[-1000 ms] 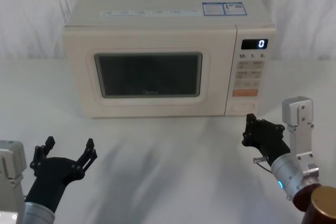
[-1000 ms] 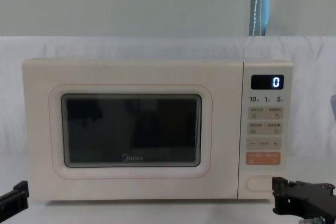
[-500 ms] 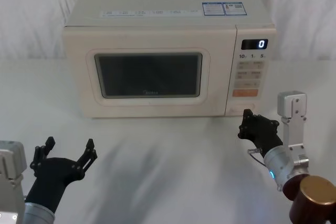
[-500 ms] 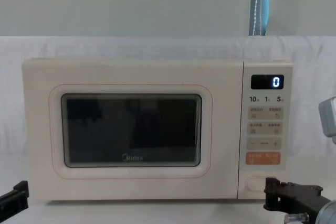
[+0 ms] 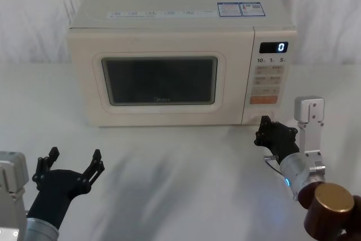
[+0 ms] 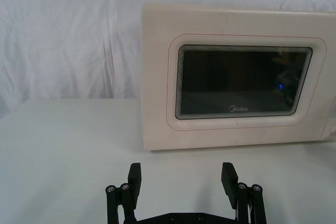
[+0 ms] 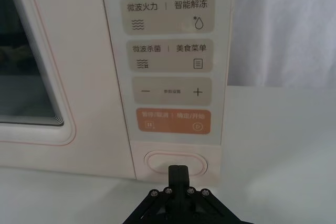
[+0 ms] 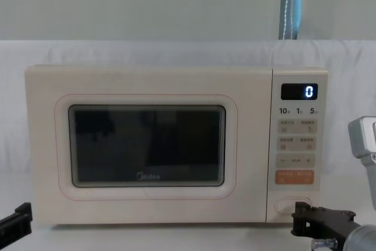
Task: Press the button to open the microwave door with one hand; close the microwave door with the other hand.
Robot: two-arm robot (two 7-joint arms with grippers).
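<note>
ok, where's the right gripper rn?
The right gripper sits low at the microwave's front right, shut fingertips just before the button, below the orange key.

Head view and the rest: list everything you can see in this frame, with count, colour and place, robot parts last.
microwave door: one, cream with dark glass window, shut, left part of the oven front.
control panel: one, cream, right of the door, display reads 0.
button: one, cream oval, bottom of the panel, below the orange key.
labels: two, blue and white, on the oven top.
table: one, white cloth, under the oven.
left tool: one, black, open, low and to the left, away from the oven.
right tool: one, black, shut, tip right at the button.
</note>
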